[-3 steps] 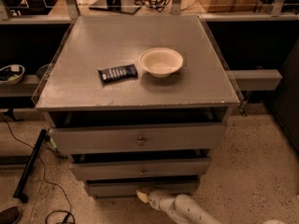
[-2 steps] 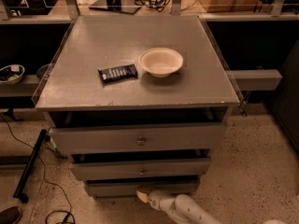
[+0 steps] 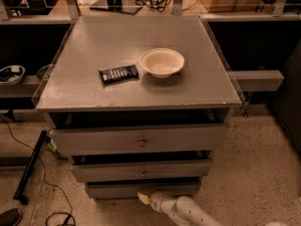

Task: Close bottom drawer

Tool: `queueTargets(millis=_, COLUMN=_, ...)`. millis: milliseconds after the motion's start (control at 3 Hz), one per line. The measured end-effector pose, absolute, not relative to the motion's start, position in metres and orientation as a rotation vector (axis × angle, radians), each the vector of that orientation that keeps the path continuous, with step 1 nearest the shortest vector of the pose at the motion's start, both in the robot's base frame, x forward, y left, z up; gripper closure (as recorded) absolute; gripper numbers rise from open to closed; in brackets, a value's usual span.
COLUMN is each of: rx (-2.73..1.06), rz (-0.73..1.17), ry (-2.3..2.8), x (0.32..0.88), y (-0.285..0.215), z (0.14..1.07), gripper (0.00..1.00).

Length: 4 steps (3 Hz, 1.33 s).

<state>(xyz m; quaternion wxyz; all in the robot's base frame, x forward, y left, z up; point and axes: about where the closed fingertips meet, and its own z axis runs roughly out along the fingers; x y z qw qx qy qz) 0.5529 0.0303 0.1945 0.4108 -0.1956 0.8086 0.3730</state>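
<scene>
Where the grey cabinet (image 3: 136, 106) came down to the speckled floor (image 3: 254, 173), the bottom drawer (image 3: 113, 190) formed its lowest tier. It was a shallow grey box with a plain flat front and looked the narrowest of the three. A dark strip ran between its upper edge and the middle drawer (image 3: 178, 169), which carried a small knob (image 3: 142, 173). Above that sat the widest, the top drawer (image 3: 188, 138), with a brass knob (image 3: 141, 142). The pincer (image 3: 143, 197), pale and yellowish at its tip, lay low at the lower edge of the bottom drawer's front, about midway along it, touching it or very nearly so; whether it was apart or together could not be told. Behind it the white arm (image 3: 188, 212) stretched almost level just above the floor, running off toward the lower right edge of the view. On the worktop (image 3: 94, 36) that capped the cabinet, a cream bowl (image 3: 162, 61) stood upright, right of centre toward the front edge. A dark wrapped bar (image 3: 118, 74) lay flat just beside the bowl on its left, apart from it. Left of the cabinet, a black bar (image 3: 30, 166) slanted across the floor with thin cables (image 3: 47, 185) trailing near it, all well apart from the pincer. The toe of a shoe (image 3: 9, 216) showed at the lower left corner of the view. A grey ledge (image 3: 256, 80) jutted out beyond the worktop's right edge, and a small bowl (image 3: 10, 74) rested on a shelf beyond its left edge.
</scene>
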Motion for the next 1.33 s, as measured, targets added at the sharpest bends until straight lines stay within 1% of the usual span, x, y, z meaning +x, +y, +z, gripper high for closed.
queueTargets(millis=333, rx=-0.492, rz=0.939, ry=2.035, x=0.5529, y=0.0304, z=0.1945, gripper=0.27)
queueTargets(millis=667, rx=-0.492, rz=0.939, ry=2.035, x=0.5529, y=0.0304, z=0.1945, gripper=0.04)
queueTargets(millis=1000, rx=-0.492, rz=0.939, ry=2.035, x=0.5529, y=0.0304, z=0.1945, gripper=0.00)
queueTargets(millis=1333, rx=-0.492, rz=0.939, ry=2.035, x=0.5529, y=0.0304, z=0.1945, gripper=0.00)
